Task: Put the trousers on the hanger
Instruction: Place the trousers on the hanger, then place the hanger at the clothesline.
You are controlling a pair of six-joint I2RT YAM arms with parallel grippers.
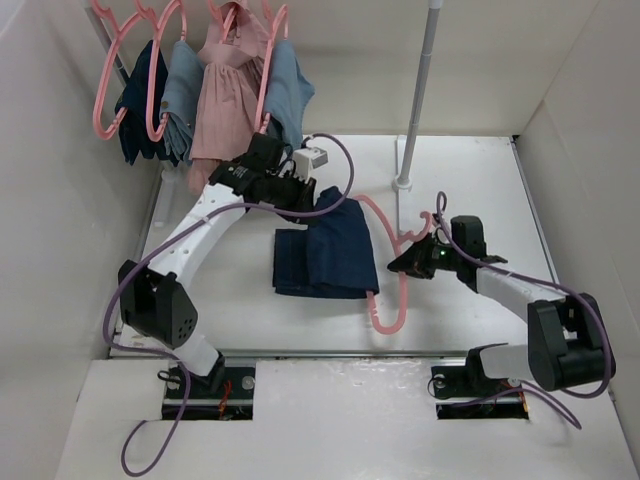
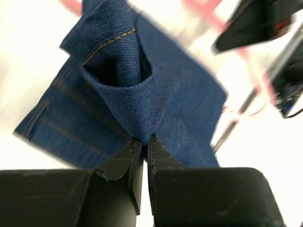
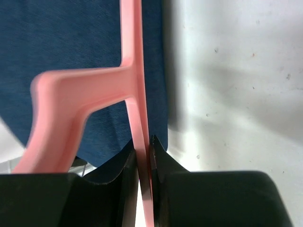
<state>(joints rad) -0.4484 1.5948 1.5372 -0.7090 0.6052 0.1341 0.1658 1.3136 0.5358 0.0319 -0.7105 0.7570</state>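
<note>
Draping seems underway: left gripper (image 2: 146, 139) pinches the trousers (image 2: 170, 90) beside the hanger (image 3: 131, 47); right gripper (image 3: 144, 144) clamps its bar; next, likely, let go of the cloth

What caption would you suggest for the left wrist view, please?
Left gripper shut on a fold of the trousers, hanger blurred behind.

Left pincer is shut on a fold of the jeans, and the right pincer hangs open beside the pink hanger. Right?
Not quite. The left pincer does grip the jeans, but the right pincer is shut on the hanger, not open beside it; the right wrist view shows this.
</note>
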